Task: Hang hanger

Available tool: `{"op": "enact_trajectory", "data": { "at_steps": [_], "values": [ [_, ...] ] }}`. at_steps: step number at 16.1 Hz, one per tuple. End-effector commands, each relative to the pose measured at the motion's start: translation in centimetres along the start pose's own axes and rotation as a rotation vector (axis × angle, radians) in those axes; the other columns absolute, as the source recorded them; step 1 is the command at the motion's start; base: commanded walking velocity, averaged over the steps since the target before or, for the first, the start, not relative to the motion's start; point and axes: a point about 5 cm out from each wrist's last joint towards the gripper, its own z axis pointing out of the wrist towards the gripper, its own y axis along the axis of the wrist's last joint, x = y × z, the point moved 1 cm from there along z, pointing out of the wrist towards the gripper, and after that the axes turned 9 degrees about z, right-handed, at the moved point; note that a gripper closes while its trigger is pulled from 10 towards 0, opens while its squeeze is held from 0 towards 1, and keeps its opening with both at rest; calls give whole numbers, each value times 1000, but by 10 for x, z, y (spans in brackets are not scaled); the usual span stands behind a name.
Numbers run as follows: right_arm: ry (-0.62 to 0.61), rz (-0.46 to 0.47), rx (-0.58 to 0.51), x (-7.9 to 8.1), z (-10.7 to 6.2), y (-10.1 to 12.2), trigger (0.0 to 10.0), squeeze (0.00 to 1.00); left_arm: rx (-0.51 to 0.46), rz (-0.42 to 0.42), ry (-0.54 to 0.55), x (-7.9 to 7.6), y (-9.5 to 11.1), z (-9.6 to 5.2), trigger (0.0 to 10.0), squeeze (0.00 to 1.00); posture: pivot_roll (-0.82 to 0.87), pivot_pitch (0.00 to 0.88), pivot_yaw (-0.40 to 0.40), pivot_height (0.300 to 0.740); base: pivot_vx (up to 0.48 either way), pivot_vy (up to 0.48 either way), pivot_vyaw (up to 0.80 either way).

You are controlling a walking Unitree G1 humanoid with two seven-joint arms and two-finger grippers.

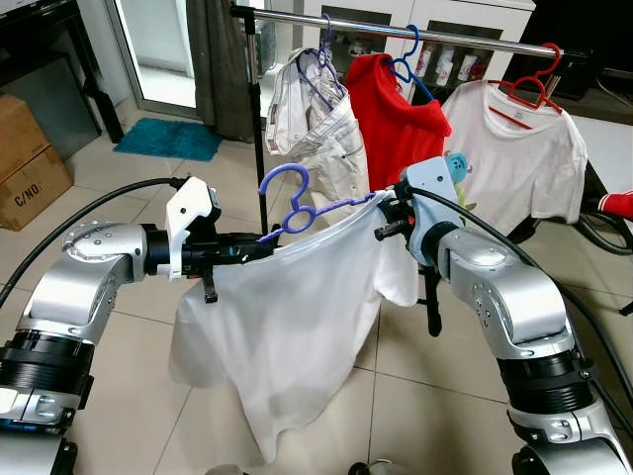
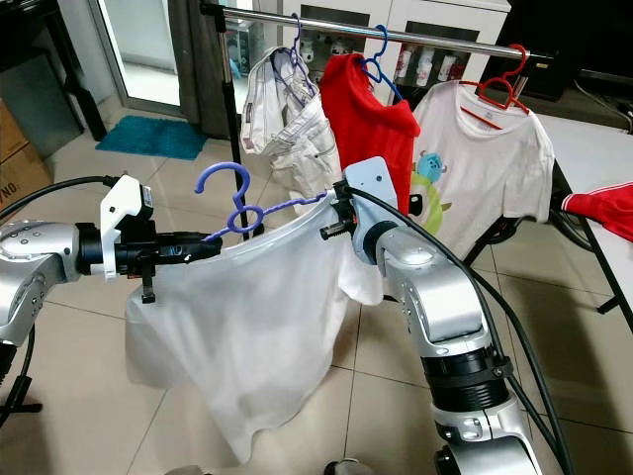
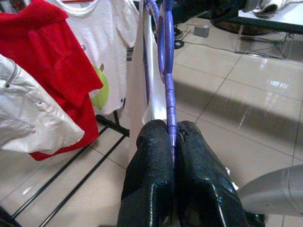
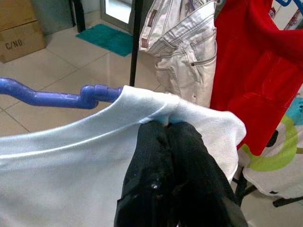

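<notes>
Now, tiled floor point(image 1: 119, 396), clothes rail point(image 1: 435, 36) upper frame; left gripper point(image 3: 171, 135) clamps purple hanger point(image 1: 297, 203), right gripper point(image 4: 168, 125) pinches white shirt point(image 1: 297, 317) (red shirt point(image 1: 396, 124) behind).

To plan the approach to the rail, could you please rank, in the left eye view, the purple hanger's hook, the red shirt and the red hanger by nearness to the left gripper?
From the left gripper:
1. Purple hanger's hook, just above and right of it.
2. Red shirt, mid-rail, beyond.
3. Red hanger, far right on the rail.
</notes>
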Motion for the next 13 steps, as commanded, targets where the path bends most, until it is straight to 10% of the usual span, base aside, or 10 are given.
{"op": "enact_trajectory", "data": {
  "at_steps": [1, 9, 10, 11, 13],
  "values": [
    [-16, 16, -9, -6, -1, 0, 0, 0, -13, 65, 35, 6, 11, 0, 0, 0, -39, 0, -33, 740, 0, 0, 0],
    [29, 5, -29, 1, -4, 4, 0, 0, 8, 87, 189, 24, 8, 3, 0, 0, -47, 0, -28, 740, 0, 0, 0],
    [36, 0, -39, 3, -4, 6, 9725, 0, 2, 83, 184, 24, 8, 4, 0, 0, -49, 0, -27, 740, 0, 0, 0],
    [59, 13, -48, 5, -4, 7, 10000, 1000, -1, 81, 182, 24, 8, 5, 0, 0, -50, 0, -26, 740, 0, 0, 0],
    [100, 23, -57, 11, -6, 9, 10000, 1000, -12, 74, 178, 24, 9, 6, 0, 0, -52, 0, -26, 740, 0, 0, 0]
  ]
}}
